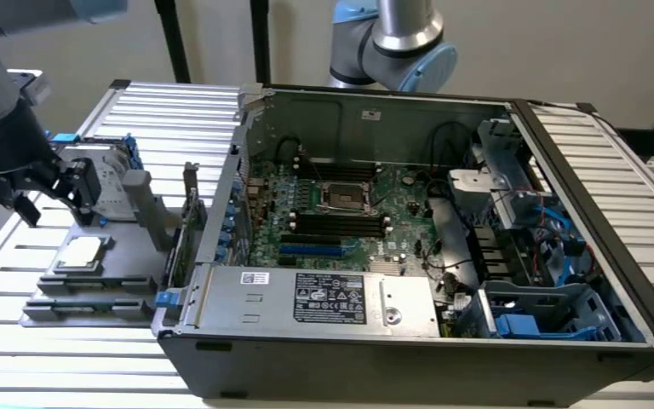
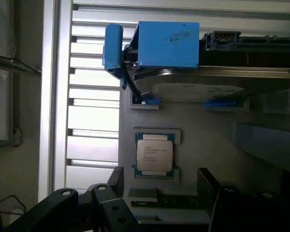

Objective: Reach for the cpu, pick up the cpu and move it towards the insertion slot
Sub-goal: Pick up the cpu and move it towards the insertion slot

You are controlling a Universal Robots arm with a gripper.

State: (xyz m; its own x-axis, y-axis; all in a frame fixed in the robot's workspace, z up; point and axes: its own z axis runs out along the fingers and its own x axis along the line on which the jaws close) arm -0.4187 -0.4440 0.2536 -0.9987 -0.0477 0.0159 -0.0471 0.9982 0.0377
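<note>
The black two-fingered gripper (image 1: 52, 204) was seen with its fingers spread wide apart and nothing between them, hanging above the grey plastic fixture tray (image 1: 88, 298) at the exterior view's left. The cpu (image 2: 154, 154), a small flat square chip with a silver-grey metal top, was found lying flat in a recess of that tray, below the gripper and not touched by it. Several lines of dark print were visible on its top in the wrist view, but they could not be read.

Just beside the chip, a larger silver rectangular hard drive (image 2: 208, 89) with a white label was held in blue plastic brackets (image 2: 166, 43); its label text could not be made out either.

The insertion slot (image 1: 347, 196), a square socket with a shiny metal frame and dark centre, was located on the green motherboard (image 1: 401, 192) inside the open dark-grey computer case (image 1: 418, 366), well apart from the chip. A white printed label was carried by the silver power supply box (image 1: 316, 298) at the case's near edge, its writing too small to be read. Everything was set on a ribbed aluminium table (image 1: 168, 111).
</note>
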